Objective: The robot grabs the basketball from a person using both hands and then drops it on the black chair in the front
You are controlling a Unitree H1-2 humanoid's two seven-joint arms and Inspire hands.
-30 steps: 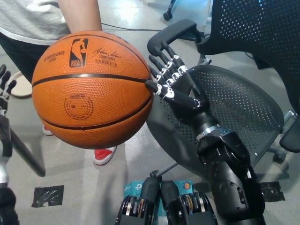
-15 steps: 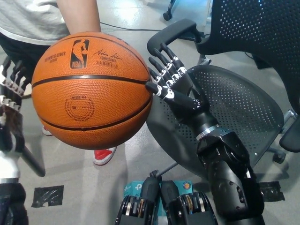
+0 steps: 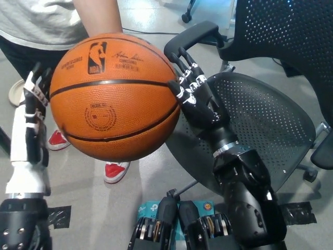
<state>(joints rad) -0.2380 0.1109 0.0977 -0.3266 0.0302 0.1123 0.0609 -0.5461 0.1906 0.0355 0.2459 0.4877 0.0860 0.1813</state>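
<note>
1. Head view, why things sit as they do: a person (image 3: 47,21) is holding the ball (image 3: 115,96) out between the robot's two hands, so both can close on it from opposite sides.
2. The right hand (image 3: 196,101) is touching with its edge and lower fingers the ball's side nearest it; its fingers are close together, pointing up, and it is not yet bearing the ball alone.
3. The left hand (image 3: 30,122) is standing upright just beside the ball's other side, fingers apart and pointing up, seemingly short of firm contact, though the gap is hard to judge.
4. The chair (image 3: 270,130) is lying beyond the right hand, its seat bare, well placed for the later drop.
5. The person's arm is reaching down to the ball's far top, probably still carrying its weight.
6. What differs from half a second ago: the left hand has moved in from the left edge and come in close to the ball; the ball has shifted toward the right hand, which now is touching it more fully. The chair is unchanged.
</note>
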